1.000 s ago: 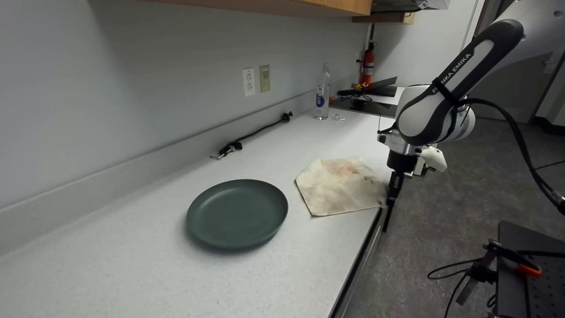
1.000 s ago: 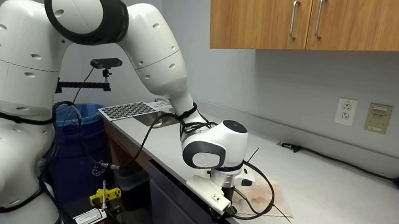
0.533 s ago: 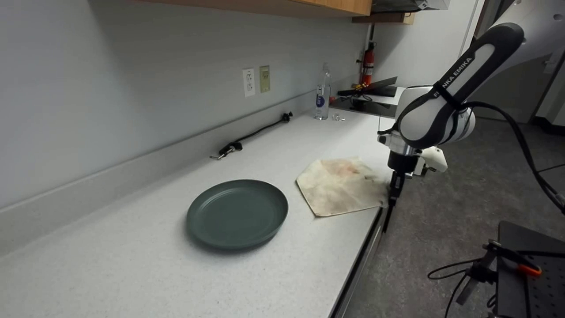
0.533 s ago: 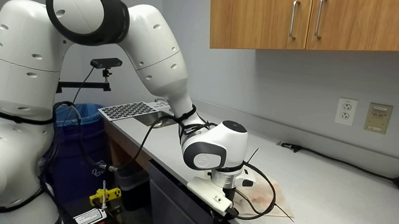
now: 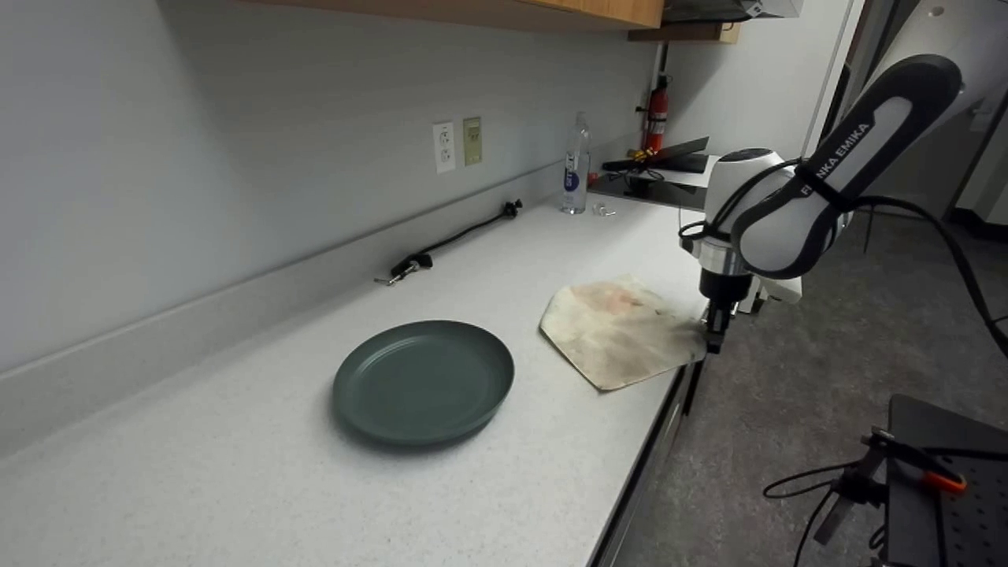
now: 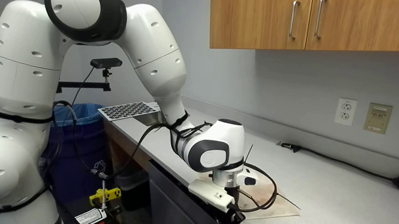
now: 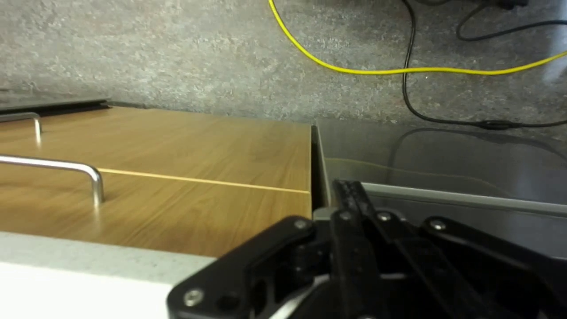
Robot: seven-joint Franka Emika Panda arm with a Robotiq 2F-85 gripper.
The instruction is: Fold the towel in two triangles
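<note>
Fingers [image 7: 347,241] pressed together; whether the towel [image 5: 622,335] is between them, I cannot tell.
It reaches the front edge of the worktop [image 5: 331,504], turned and slid edgeward within the last second: dragged, I judge, so no triangle yet.

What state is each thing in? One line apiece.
Stained cream cloth towel: lying mostly flat; folds unclear.
Black two-finger tool: closed; grip on towel unclear.
Dark green round plate: right side up.
Clear plastic bottle: upright; cap unclear.
Red fire extinguisher: upright.
Wooden upper cabinet doors: closed.
Wooden lower cabinet fronts: closed.
</note>
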